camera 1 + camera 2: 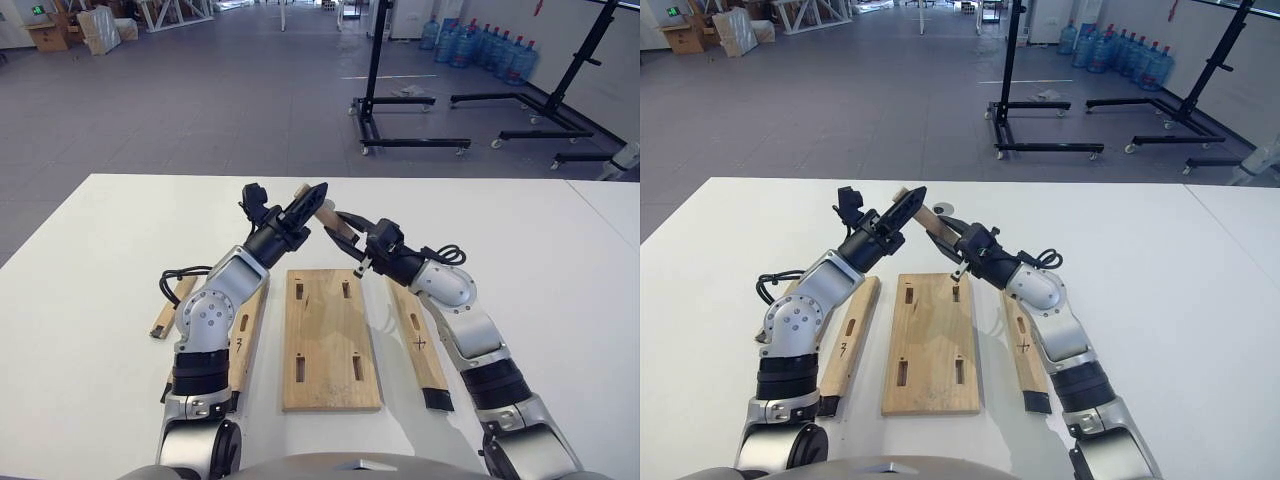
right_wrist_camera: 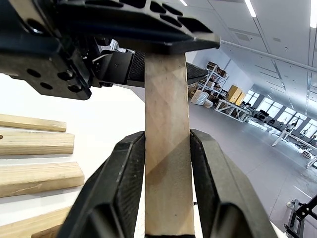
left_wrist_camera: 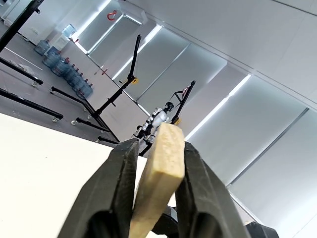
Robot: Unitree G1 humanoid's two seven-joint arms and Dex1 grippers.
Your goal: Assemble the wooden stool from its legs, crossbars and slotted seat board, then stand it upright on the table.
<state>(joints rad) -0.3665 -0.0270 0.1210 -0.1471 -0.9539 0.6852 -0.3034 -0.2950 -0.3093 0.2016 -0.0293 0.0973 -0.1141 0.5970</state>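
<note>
Beyond the seat board [image 1: 330, 345], arms angled inward, left claw [image 3: 158, 146], right claw [image 2: 167, 136] (both raised) clamped on one crossbar [image 2: 166, 89].

Large open workshop hall, bare grey floor [image 1: 200, 90], black wheeled steel frames [image 1: 414, 143], clustered water jugs [image 1: 490, 50], white worktable [image 1: 100, 250]

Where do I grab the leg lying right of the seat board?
Probably best to come straight down from above and close across the leg's narrow width near its middle, away from the black-capped end. It lies flat beside the seat board, with bare table showing along both long edges.
</note>
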